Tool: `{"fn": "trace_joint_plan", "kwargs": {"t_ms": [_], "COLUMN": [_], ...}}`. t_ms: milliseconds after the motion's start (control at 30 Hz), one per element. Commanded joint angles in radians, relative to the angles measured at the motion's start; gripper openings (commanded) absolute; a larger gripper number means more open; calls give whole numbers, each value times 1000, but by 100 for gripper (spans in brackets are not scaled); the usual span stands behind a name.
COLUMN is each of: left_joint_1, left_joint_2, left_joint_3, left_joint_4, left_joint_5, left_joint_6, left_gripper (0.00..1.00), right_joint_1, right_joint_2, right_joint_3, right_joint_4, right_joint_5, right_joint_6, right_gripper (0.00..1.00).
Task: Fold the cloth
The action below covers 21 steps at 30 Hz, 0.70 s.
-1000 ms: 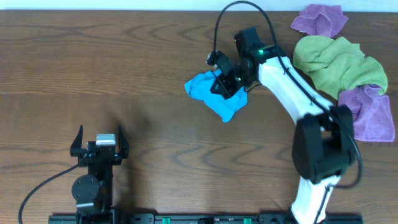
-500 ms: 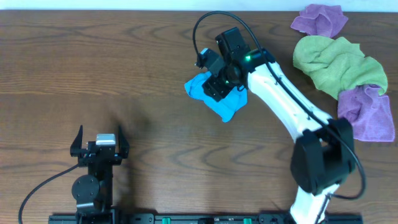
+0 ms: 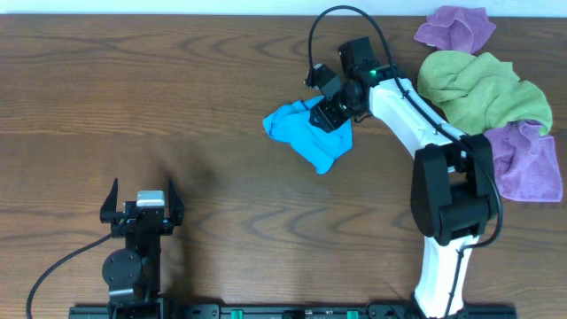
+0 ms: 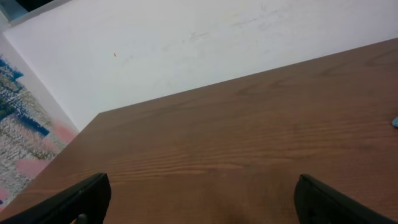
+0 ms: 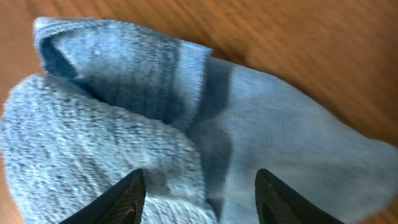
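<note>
The cloth [image 3: 306,135] is a bright sky-blue terry piece lying crumpled on the brown table, just right of centre at the back. My right gripper [image 3: 330,110] hovers low over its upper right part. In the right wrist view the cloth [image 5: 118,124] fills the frame, and the right gripper [image 5: 200,202] stands open, with a raised fold between its dark fingers [image 5: 121,202] and nothing clamped. My left gripper [image 3: 142,186] rests open at the front left, far from the cloth. The left wrist view shows the left gripper [image 4: 202,202] over bare wood.
A lime-green cloth [image 3: 483,89] lies bunched at the back right, with one purple cloth [image 3: 456,27] behind it and another [image 3: 527,159] in front of it. The right arm's cable [image 3: 341,22] loops above the blue cloth. A white wall [image 4: 186,56] lies beyond the table's far edge.
My right gripper swung left over the cloth, then back right. Its jaws now stand apart. The cloth keeps nearly the same crumpled shape. The left arm has not moved.
</note>
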<state>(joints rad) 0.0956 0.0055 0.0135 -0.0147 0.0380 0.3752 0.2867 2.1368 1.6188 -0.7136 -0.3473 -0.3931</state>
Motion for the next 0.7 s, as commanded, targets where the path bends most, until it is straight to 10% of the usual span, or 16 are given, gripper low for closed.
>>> {"fn": "trace_joint_plan", "kwargs": {"t_ms": [0,367,533,667], "left_joint_1": [3,3,3,3], "left_joint_2": [0,0,0,0], "left_joint_3": [-9,-9,-9,-9], "left_joint_4": [-60,-60,-60,-60], "left_joint_5": [-5,-5,-5,-5], "left_joint_6": [14,14,14,14], "left_gripper": [95,95,95,95], "right_joint_1": [8,13,14,16], "right_joint_2": [5,58,67,39], "right_joint_3": [5,5,5,21], "right_joint_4": [3,2,-3,-39], "right_joint_5": [-76,-111,-150,-236], "right_joint_6": [-24,-24,-21,4], "right_gripper": [57,41,5,1]}}
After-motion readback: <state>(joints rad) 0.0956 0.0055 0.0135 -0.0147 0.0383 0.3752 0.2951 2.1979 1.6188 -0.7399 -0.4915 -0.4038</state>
